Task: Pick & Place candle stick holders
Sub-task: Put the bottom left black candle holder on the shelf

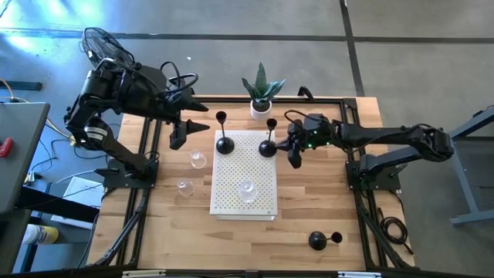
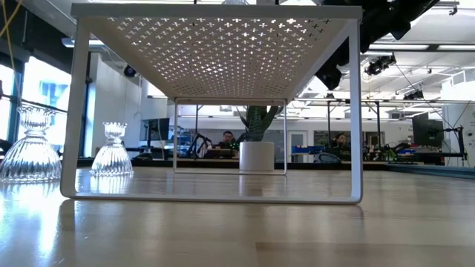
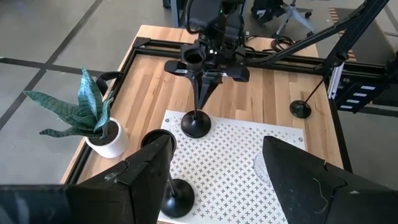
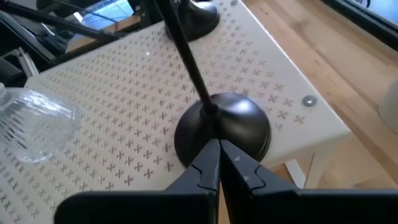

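With two black domed-base candle stick holders (image 1: 224, 144) and a clear glass one (image 1: 247, 188) already set on the white perforated metal shelf (image 1: 262, 202), the right gripper (image 1: 294, 151), jaws closed and empty, is judged due for the black holder (image 1: 318, 240) standing on the table, while the left gripper (image 1: 179, 133) waits open.

You have two arms of matte black links with rounded joint housings. The left arm (image 1: 116, 96) is bulky at the shoulder, with loose black cable looped above it and a pale label band on its lower link. The right arm (image 1: 386, 139) is slimmer, a long tubular link ending in a boxy wrist showing small green indicator lights. The left gripper (image 3: 217, 177) has two broad, wedge-shaped black fingers with smooth faces. The right gripper (image 4: 219, 163) has narrow tapered black fingers ending in fine points. Each arm has a black base plate.
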Robot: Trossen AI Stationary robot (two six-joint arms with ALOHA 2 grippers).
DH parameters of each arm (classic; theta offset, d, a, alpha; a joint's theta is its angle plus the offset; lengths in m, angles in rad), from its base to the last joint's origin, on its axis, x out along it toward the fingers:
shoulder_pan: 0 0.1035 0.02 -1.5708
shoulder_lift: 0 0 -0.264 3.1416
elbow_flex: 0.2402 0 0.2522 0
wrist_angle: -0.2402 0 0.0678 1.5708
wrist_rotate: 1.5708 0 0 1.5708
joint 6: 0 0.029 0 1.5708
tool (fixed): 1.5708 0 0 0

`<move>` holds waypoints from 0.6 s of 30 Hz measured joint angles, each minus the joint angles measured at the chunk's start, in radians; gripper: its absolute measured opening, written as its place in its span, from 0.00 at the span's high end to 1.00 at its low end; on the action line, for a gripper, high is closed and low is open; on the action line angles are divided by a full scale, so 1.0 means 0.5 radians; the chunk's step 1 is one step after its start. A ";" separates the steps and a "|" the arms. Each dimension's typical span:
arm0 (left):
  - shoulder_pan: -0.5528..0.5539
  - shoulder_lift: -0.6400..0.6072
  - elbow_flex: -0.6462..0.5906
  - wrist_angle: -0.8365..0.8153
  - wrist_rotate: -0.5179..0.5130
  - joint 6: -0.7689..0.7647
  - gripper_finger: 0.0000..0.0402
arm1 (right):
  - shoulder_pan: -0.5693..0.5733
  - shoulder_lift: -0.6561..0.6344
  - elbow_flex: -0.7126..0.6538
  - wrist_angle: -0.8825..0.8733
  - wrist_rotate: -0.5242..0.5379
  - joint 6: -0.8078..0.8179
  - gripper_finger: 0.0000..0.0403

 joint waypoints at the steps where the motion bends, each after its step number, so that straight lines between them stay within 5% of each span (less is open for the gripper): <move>1: 0.000 0.000 0.000 0.000 0.000 0.000 0.38 | 0.000 -0.002 -0.001 0.003 0.001 0.002 1.00; 18: 0.000 0.000 0.000 0.000 0.000 0.000 0.38 | 0.001 -0.001 -0.001 -0.005 0.013 0.012 1.00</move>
